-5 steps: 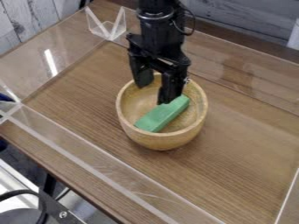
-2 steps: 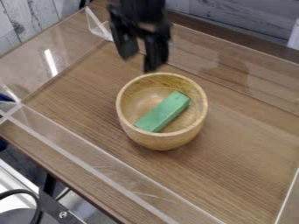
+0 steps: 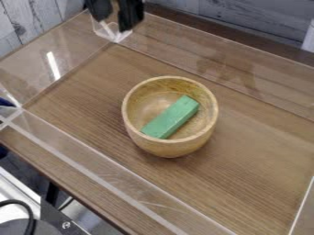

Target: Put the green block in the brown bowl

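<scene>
The end effector [image 3: 119, 20] was withdrawn toward 11 o'clock, fully open and unloaded. The block [image 3: 172, 117] was left inside the bowl [image 3: 139, 137]; placement was judged complete.

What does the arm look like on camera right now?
Only its lower end shows, at the top edge: matte black or very dark, chunky and angular, blurred. The jaws look equally dark. I can make out no markings or cables on it, and the rest is out of frame.
</scene>
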`<state>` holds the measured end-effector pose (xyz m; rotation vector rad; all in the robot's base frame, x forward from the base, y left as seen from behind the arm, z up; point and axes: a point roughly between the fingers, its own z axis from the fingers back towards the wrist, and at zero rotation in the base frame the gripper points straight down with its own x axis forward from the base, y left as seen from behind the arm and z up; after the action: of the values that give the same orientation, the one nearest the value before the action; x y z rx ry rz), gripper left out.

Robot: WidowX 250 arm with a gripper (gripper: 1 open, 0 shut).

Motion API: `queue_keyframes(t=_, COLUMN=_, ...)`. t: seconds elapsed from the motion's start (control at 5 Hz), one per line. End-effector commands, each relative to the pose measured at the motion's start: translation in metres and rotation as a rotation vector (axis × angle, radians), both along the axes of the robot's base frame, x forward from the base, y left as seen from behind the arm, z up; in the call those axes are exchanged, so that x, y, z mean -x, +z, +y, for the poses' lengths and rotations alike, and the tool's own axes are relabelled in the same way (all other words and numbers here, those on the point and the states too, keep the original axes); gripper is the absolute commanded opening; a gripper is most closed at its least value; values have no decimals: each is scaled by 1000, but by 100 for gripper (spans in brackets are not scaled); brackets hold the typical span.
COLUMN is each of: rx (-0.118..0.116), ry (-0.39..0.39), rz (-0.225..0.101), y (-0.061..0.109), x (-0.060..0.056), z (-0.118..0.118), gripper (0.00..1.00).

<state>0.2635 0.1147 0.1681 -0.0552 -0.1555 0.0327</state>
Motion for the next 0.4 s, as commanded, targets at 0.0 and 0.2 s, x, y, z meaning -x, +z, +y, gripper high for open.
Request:
queue_keyframes(t=0.0, rx=-28, ry=-14, rz=-31, y=0, x=-7, z=7, gripper=0)
queue_keyframes(t=0.2, rx=-22, ry=-37, rz=-1, y=-18, x=-5, z=1, gripper=0)
